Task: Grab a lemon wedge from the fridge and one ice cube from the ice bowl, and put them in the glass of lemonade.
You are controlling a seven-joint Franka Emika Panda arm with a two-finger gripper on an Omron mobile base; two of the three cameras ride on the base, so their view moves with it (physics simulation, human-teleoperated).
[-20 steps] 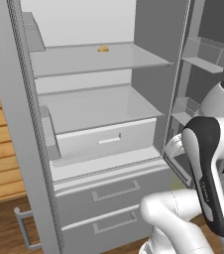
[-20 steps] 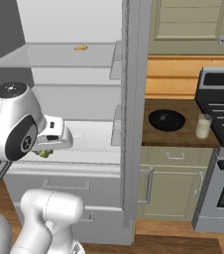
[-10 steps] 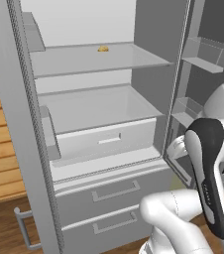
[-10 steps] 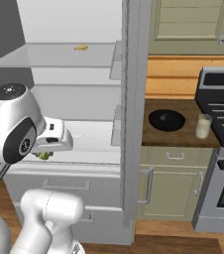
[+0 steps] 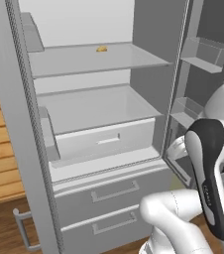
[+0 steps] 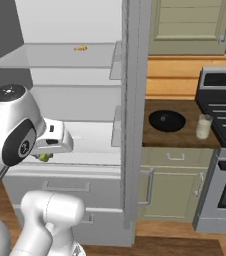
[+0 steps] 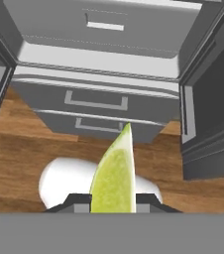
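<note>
Jaws [image 7: 113, 197] pinch the lemon wedge [image 7: 114, 176], held clear of the open fridge [image 5: 99, 144]; glass of lemonade [image 6: 203, 126] sits on the surface beside ice bowl [image 6: 167, 120]; carry level, grip unchanged.

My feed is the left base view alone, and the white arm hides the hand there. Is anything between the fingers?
Observer: Yes. In the hand view the gripper is shut on the small yellow-green lemon wedge, with its pointed end away from the hand.
Operator: Where is the drink it goes into?
Observer: The clear glass of pale lemonade stands on the brown wooden counter to the right of the light-grey fridge. It is between the round black ice bowl and the dark stove.
</note>
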